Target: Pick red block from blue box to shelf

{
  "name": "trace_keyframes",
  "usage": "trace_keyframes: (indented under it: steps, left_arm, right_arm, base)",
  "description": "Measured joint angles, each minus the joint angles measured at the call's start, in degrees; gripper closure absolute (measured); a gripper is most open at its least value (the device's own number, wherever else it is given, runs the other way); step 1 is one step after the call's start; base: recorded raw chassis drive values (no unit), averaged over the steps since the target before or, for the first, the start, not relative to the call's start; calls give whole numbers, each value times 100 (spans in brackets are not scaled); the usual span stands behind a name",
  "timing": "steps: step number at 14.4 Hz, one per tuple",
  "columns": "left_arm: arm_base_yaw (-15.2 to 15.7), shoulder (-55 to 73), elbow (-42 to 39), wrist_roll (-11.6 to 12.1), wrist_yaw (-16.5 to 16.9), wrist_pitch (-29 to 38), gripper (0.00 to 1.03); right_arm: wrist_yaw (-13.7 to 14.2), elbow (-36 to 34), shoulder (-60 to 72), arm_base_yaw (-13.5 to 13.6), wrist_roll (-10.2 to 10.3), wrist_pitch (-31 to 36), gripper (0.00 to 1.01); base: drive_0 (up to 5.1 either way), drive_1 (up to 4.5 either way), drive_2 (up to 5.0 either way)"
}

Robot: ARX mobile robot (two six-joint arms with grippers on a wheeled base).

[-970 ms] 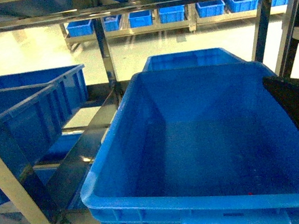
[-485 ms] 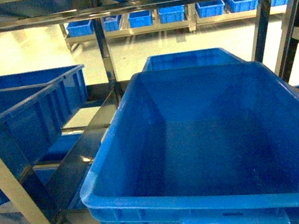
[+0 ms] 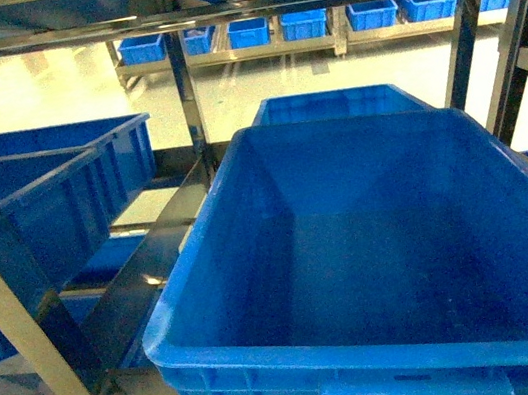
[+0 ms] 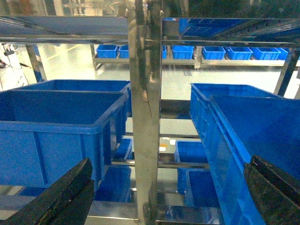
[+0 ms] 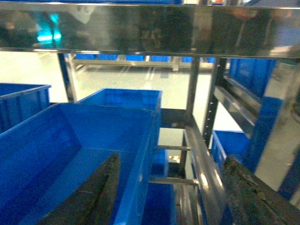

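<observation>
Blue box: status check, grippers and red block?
Both grippers open, empty, left gripper and right gripper outside the blue box. No red block visible. Shelf upright beside box.

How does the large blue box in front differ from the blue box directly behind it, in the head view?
The large blue plastic box in front shows its whole open inside and fills most of the view. The blue plastic box behind it shows only its rim and looks narrower. Both are blue, rectangular and open-topped, and no red block shows in either.

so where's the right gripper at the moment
It is out of the head view; in the right wrist view, the right gripper is open, short of the big blue box, both fingers outside it, beside the shelf rail.
</observation>
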Motion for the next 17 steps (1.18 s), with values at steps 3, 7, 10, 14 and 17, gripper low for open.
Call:
trace_keyframes:
  steps: [3, 7, 10, 14, 17]
  left_arm:
    - [0, 0, 0, 0, -4, -2, 5]
    - [0, 0, 0, 0, -4, -2, 5]
    - [0, 0, 0, 0, -4, -4, 5]
    - [0, 0, 0, 0, -4, -2, 5]
    - [0, 0, 0, 0, -4, -2, 5]
  right_arm:
    - [166, -177, -404, -7, -79, -258, 67]
    - [170, -378, -887, -7, -94, -374, 99]
    - [168, -417, -2441, -7, -103, -1956, 99]
    - [168, -417, -2441, -7, -103, -1967, 99]
    - [168, -417, -2441, -7, -103, -1967, 99]
  base:
    - [0, 0, 0]
    - [0, 0, 0]
    - [0, 0, 0]
    - [0, 0, 0]
    - [0, 0, 0]
